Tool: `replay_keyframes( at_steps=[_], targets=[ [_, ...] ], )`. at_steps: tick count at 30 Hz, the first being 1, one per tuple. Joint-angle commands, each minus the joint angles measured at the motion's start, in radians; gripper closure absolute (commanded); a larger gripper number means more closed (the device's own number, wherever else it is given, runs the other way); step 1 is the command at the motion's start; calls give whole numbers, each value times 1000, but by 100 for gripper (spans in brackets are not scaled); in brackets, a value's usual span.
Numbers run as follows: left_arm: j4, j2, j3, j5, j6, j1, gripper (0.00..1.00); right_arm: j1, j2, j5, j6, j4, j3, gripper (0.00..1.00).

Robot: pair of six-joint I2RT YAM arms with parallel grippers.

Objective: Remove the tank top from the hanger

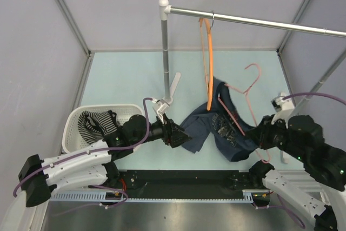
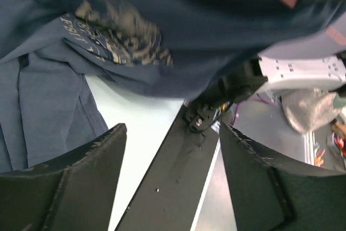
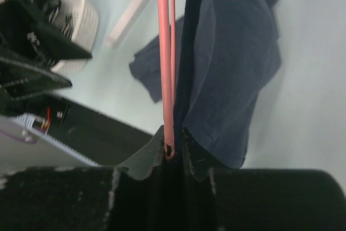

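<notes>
The small sleeveless tank top with thin dark-and-white stripes [image 1: 96, 124] lies crumpled inside the white slotted plastic basket [image 1: 123, 109], which stands at the near-left corner of the pale green bench [image 1: 124, 74]. It is well apart from the orange plastic hanger with the silver hook [image 1: 208, 63]. That hanger is bare and hangs by its hook from the silver metal rail [image 1: 259, 22], which crosses above the far edge of the bench and is held up by a white upright post [image 1: 165, 47]. Just beside the orange hanger's lower end, over the middle of the bench, a plain navy tank top with a pale printed graphic [image 1: 230, 139] hangs on a thin pink wire hanger [image 1: 250, 87]. One side of the top trails down onto the bench surface. The right gripper [image 3: 169, 139] is at the near-right side with its pincer pressed together on the pink wire; the wrist view shows the wire running straight up from between the fingers, with the navy cloth draped beside it. The left gripper [image 2: 173, 133] reaches from the near-left toward the middle. Its pincer stands apart with nothing between the fingers, just beside the trailing edge of the navy top, which fills the upper part of its wrist view. The black base strip [image 1: 184, 179] runs along the near edge.
</notes>
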Motion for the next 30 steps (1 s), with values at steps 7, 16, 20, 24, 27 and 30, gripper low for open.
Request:
replay_keyframes(
  at_steps=[7, 16, 20, 24, 27, 30],
  targets=[
    [140, 89, 47, -166, -31, -14, 23, -1, -76, -359, 123, 129, -260, 100],
    [0, 176, 182, -347, 15, -20, 27, -2, -83, -437, 148, 207, -337, 100],
    [-75, 245, 237, -396, 33, -30, 31, -2, -84, -447, 151, 220, -344, 100],
    [-116, 290, 270, -439, 39, -36, 35, -2, -86, -465, 156, 232, -346, 100],
    [-148, 317, 296, -476, 49, -36, 42, -2, -92, -470, 157, 229, -344, 100],
    [-161, 343, 320, -485, 56, -36, 48, -2, -104, -483, 160, 214, -347, 100]
  ],
)
